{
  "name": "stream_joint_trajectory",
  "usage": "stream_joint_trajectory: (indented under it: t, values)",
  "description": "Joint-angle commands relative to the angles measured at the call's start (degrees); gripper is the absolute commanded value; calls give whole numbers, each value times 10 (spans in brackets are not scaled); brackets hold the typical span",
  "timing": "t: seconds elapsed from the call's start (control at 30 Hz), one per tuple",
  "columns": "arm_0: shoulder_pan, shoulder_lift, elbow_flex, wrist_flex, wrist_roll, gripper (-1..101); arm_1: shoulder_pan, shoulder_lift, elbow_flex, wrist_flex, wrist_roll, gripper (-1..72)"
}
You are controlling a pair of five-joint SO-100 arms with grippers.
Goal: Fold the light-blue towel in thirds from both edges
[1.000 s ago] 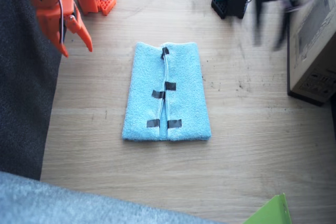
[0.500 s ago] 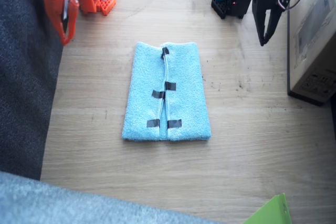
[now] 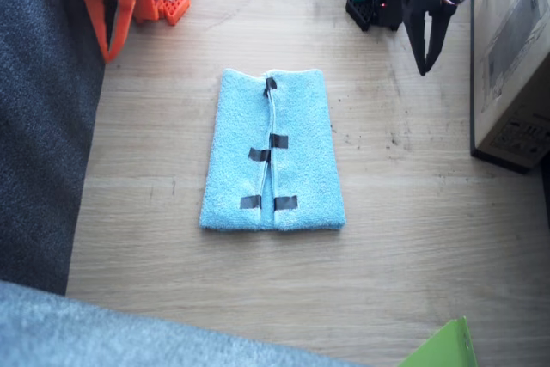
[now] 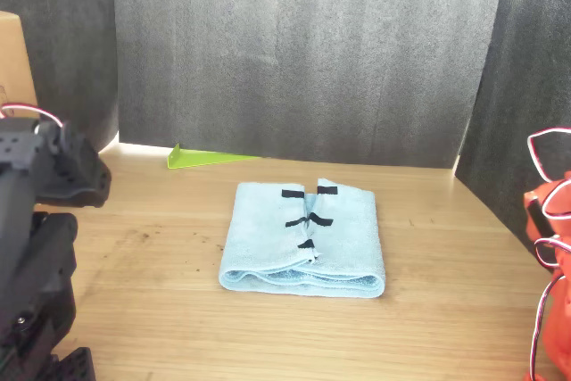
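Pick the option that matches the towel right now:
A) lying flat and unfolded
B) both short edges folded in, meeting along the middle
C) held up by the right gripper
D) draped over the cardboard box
B: the towel lies on the table with both taped edges folded inward, meeting along a centre seam; the left gripper and right gripper are both pulled back, off the cloth.

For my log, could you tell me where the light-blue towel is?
In the fixed view the light-blue towel lies folded mid-table, between both raised arms, touching neither.
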Motion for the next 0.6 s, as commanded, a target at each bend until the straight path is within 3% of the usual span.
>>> stream_joint_trajectory:
  t: [0.0, 0.17, 0.57]
  values:
    - [6, 42, 15, 20, -21, -4, 6, 5, -1, -12, 40, -1]
    - [9, 53, 18, 23, -36, -4, 12, 5, 3, -32, 92, 13]
    - [14, 53, 18, 24, -44, -3, 27, 5, 4, -27, 105, 0]
